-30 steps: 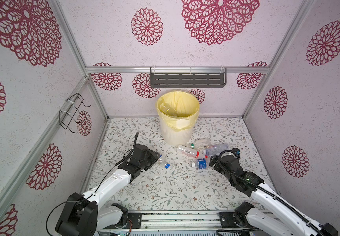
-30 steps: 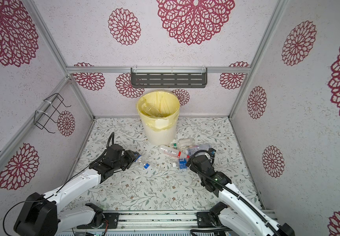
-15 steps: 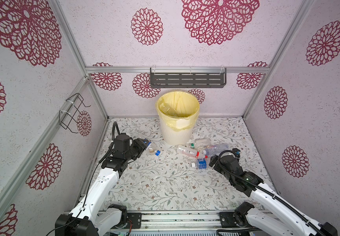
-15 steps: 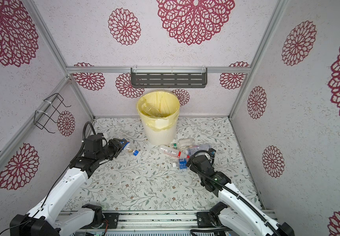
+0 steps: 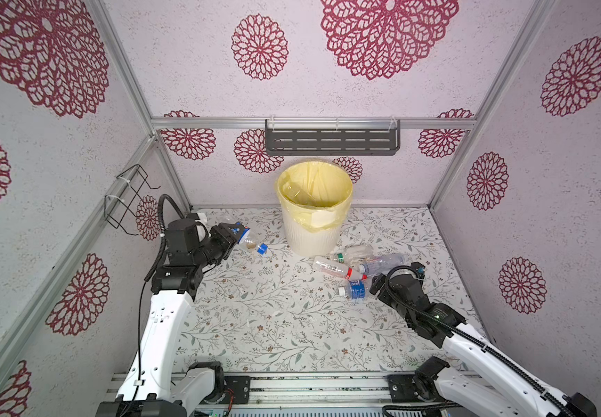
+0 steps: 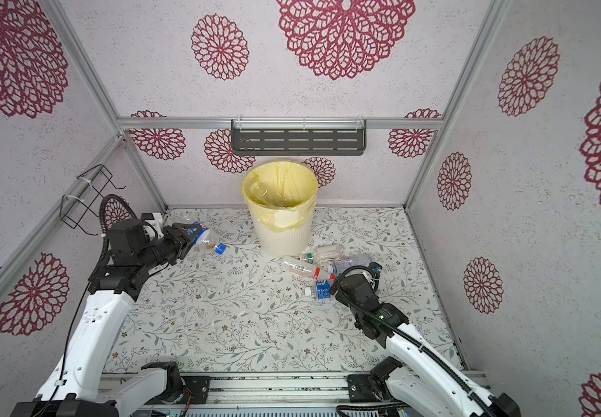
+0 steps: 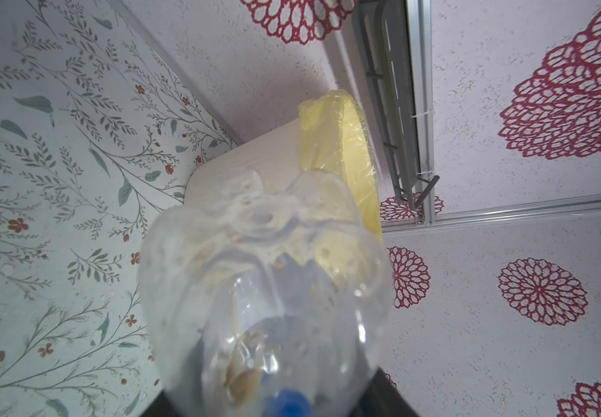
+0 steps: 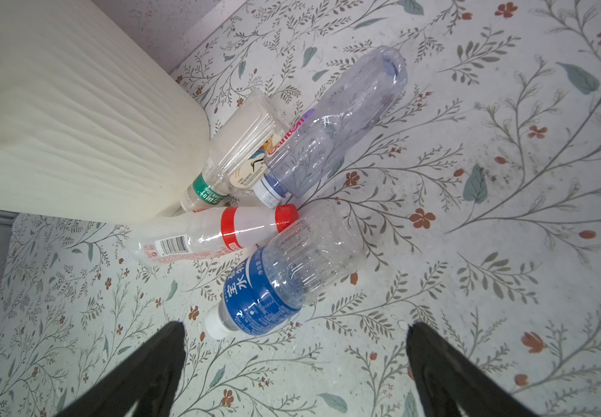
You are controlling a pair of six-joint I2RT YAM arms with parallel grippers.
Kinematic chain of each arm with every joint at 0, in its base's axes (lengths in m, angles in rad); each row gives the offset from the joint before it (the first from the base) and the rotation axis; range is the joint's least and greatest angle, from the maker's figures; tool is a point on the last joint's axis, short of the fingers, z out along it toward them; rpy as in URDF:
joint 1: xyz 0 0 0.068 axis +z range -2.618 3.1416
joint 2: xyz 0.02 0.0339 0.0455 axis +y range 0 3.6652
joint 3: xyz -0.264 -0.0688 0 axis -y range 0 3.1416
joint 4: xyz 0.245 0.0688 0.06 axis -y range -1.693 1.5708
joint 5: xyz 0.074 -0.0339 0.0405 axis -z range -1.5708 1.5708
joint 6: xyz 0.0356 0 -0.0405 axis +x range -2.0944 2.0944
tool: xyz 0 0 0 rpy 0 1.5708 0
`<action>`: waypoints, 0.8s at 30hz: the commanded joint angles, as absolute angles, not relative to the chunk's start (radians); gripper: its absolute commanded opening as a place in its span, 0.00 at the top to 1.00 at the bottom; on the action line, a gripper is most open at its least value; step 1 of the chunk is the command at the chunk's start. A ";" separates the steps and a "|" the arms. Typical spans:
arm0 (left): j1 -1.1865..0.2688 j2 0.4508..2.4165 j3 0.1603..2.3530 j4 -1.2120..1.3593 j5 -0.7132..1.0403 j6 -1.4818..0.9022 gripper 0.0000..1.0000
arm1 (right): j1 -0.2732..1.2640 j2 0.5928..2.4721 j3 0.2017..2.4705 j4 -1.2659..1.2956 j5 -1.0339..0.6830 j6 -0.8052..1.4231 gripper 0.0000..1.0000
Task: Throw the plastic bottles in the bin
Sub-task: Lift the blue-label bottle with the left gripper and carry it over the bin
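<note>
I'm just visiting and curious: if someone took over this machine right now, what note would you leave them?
Left end effector: shut on a blue-capped bottle, left of the bin, not yet over it.
Right end effector: open, close to the blue-label bottle, not touching.
Done: at least one clear bottle lies in the bin.
Left: drop the held one, then the four floor bottles by the bin.
</note>
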State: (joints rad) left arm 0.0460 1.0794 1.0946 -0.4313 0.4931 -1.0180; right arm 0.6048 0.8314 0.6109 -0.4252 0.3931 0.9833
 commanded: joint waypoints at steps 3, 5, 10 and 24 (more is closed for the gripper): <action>0.077 1.087 1.187 -0.464 0.544 -0.983 0.49 | 0.601 0.784 0.611 -0.452 0.434 1.015 0.01; 0.077 1.112 1.228 -0.453 0.556 -0.997 0.49 | 0.601 0.774 0.609 -0.457 0.436 1.015 0.01; 0.063 1.188 1.305 -0.342 0.587 -1.083 0.49 | 0.601 0.753 0.606 -0.471 0.443 1.015 0.01; -0.233 1.927 2.235 -0.497 0.439 -1.041 0.07 | 0.599 0.701 0.621 -0.508 0.442 1.019 0.01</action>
State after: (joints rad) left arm -0.2314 1.8320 2.1136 -0.3824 0.4572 -1.0565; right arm 0.6044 0.7223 0.6106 -0.4770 0.4152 0.9901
